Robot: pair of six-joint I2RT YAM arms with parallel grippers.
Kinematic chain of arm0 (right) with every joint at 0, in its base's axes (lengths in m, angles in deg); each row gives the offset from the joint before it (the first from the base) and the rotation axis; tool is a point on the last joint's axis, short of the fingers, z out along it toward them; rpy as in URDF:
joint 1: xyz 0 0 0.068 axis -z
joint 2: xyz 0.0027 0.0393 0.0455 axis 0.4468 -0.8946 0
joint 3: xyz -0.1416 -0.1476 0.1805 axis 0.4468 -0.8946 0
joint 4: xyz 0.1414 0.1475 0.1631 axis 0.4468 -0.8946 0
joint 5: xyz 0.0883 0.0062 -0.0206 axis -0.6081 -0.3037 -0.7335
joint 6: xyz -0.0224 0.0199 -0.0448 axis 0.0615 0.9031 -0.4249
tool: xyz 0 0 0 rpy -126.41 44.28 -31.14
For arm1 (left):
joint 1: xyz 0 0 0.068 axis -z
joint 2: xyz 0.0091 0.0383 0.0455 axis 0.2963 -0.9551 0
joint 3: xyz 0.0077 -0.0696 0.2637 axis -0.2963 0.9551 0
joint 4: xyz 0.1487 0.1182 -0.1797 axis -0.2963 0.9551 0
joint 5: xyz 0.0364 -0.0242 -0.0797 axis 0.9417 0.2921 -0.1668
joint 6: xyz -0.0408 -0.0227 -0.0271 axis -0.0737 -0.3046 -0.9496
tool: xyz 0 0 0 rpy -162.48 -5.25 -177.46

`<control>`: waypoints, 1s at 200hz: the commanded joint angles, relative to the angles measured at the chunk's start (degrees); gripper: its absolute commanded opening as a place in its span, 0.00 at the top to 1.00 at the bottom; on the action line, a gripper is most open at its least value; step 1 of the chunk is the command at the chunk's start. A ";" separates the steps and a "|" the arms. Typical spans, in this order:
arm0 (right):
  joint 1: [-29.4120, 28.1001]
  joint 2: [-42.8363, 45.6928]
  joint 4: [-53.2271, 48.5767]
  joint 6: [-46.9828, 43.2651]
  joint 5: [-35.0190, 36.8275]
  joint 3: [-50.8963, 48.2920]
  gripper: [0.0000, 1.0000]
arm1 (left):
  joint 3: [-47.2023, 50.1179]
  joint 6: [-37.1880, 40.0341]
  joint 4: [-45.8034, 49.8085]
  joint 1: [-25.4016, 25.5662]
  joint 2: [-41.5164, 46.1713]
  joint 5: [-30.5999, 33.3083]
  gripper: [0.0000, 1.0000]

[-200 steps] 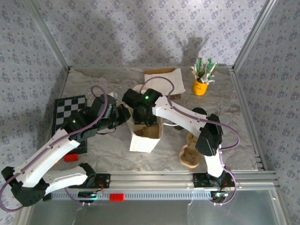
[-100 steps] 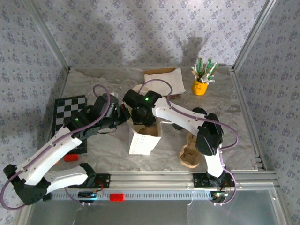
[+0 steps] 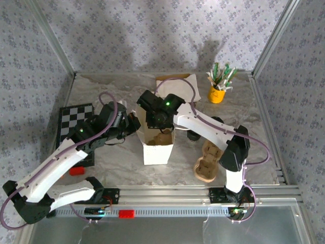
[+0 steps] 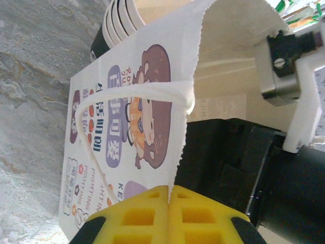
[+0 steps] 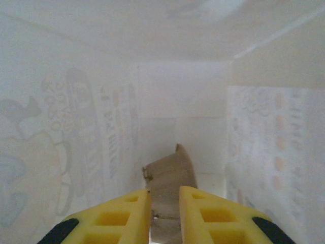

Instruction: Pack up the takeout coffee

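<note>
The stack of nested paper cups, white-rimmed with a dark outside, is found outside the white printed paper bag (image 3: 157, 152), just beside it on the grey marbled table (image 4: 30, 76). It is not yet packed. The stack is judged to be standing upright at the bag's far side, though only part of its wall is seen in the left wrist view. From this view it is therefore judged to lie past the bag, away from the arm bases.

The left gripper (image 4: 168, 193) is closed on the bag's serrated rim, beside the white string handle (image 4: 152, 94), and is thereby occupied.

The right gripper (image 5: 164, 195) is seen inside the bag, its jaws set to a narrow gap with a brown cardboard piece (image 5: 171, 175) at that gap. Whether the piece is pinched cannot be told.

The right arm is judged the one to fetch the stack, once it is raised clear of the bag.
</note>
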 commanded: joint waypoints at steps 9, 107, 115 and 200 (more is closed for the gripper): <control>-1.50 1.45 -7.02 -1.48 6.55 4.09 0.79 | 0.23 0.54 -1.46 -0.19 0.58 -1.28 1.00; -3.67 -3.95 -10.48 -1.37 9.98 7.72 0.80 | 0.99 0.63 -1.48 -0.04 0.27 -0.45 1.00; -3.67 -3.81 -10.16 -1.39 9.52 7.97 0.80 | 1.07 0.65 -1.30 -0.03 0.32 -0.32 1.00; -1.55 -0.40 -14.68 -4.72 0.50 10.84 0.54 | 1.16 1.61 -1.47 -1.31 0.93 -2.16 1.00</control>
